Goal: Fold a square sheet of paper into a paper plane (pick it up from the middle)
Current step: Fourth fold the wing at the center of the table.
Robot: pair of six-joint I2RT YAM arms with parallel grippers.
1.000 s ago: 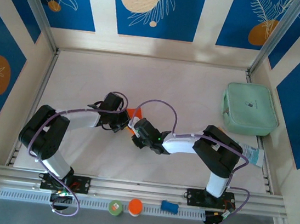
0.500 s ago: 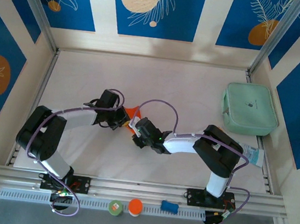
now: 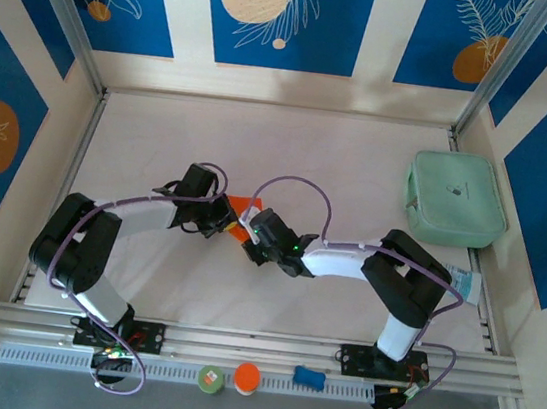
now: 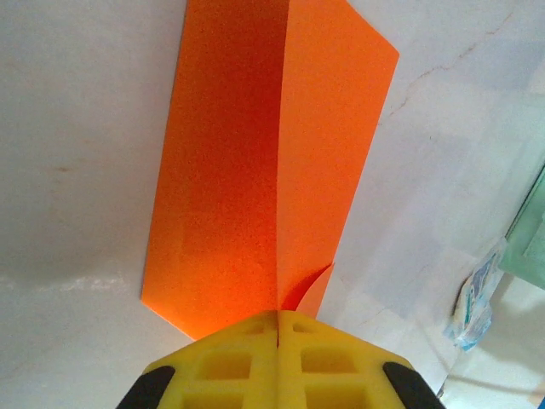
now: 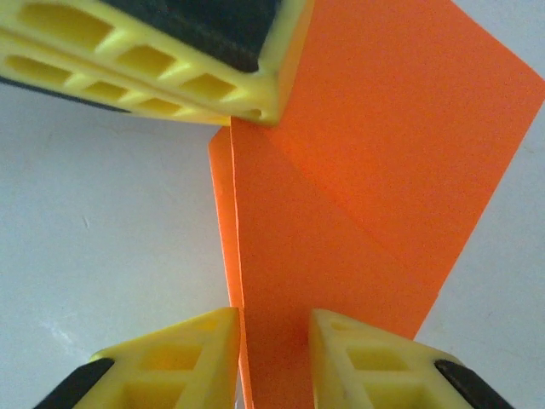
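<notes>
Pale tabletop (image 3: 359, 165), centre frame: we list one creased square sheet of paper (image 4: 255, 170); left gripper (image 4: 278, 319) pinching its fold; right gripper (image 5: 274, 328) spread astride it; mint-green case (image 3: 456, 198) far right.

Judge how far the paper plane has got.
Done: the orange sheet has one crease down its middle. In hand: the left end effector pinches the crease end; the right end effector straddles the sheet's edge, jaws apart. Left: nose and wing folds; no dart shape yet.

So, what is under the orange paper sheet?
The white table shows all around the square sheet of paper, which is folded along a middle crease. The left gripper is shut on one edge. Whatever lies directly beneath is covered by the paper.
</notes>
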